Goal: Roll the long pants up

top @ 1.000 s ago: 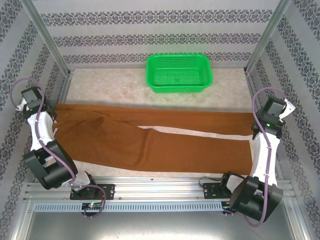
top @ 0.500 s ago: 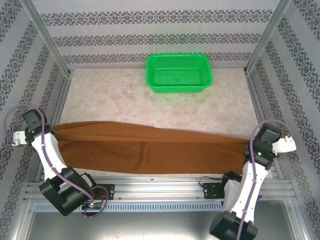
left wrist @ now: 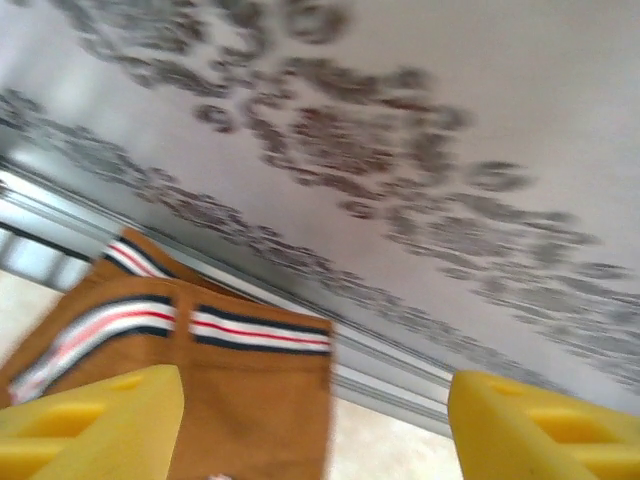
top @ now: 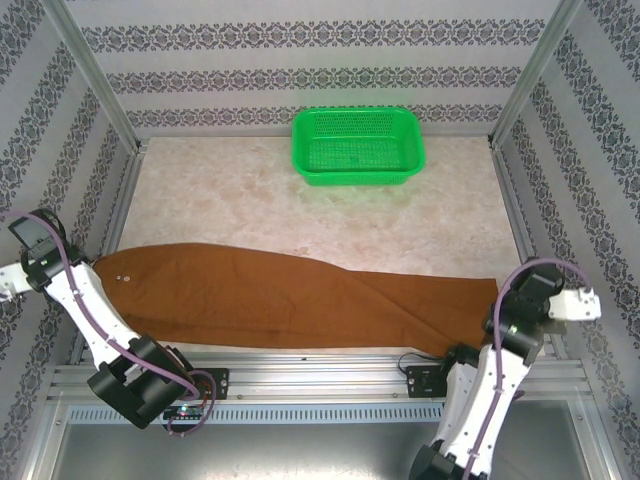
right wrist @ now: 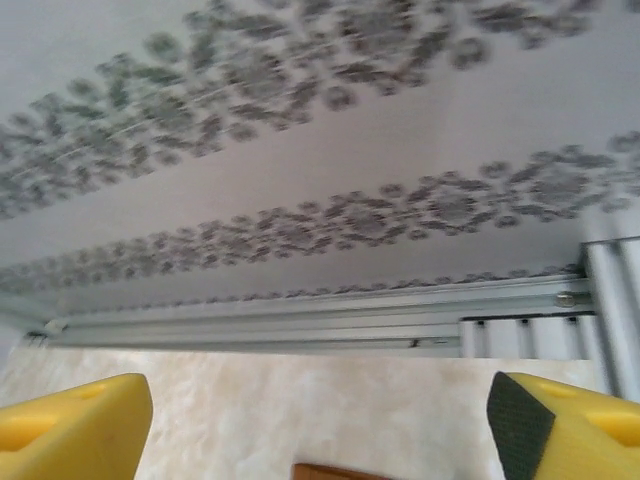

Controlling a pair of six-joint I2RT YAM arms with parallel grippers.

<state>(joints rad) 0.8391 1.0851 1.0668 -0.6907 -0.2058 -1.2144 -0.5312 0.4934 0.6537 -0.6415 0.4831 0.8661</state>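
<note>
Both my claws stand spread, pinching nothing: left claw (left wrist: 310, 440) over the waistband (left wrist: 200, 330), right claw (right wrist: 320, 440) near the cuffs (top: 480, 300). The long pants (top: 290, 300) lie folded lengthwise along the near edge of the worktop (top: 300, 210); I should pinch one end squarely and roll tightly, keeping edges aligned.

A second ago the long pants (top: 290, 300) lay spread, the two legs parted with a pale gap between them. Now the far leg lies folded over the near one, making a single band that sits closer to the near edge. Both arms have swung away from the garment's far corners, outward and nearer their bases. The left gripper (left wrist: 315, 415) and right gripper (right wrist: 320, 420), closed at the fabric's ends before, now stand with jaws apart and the cloth let go.
</note>
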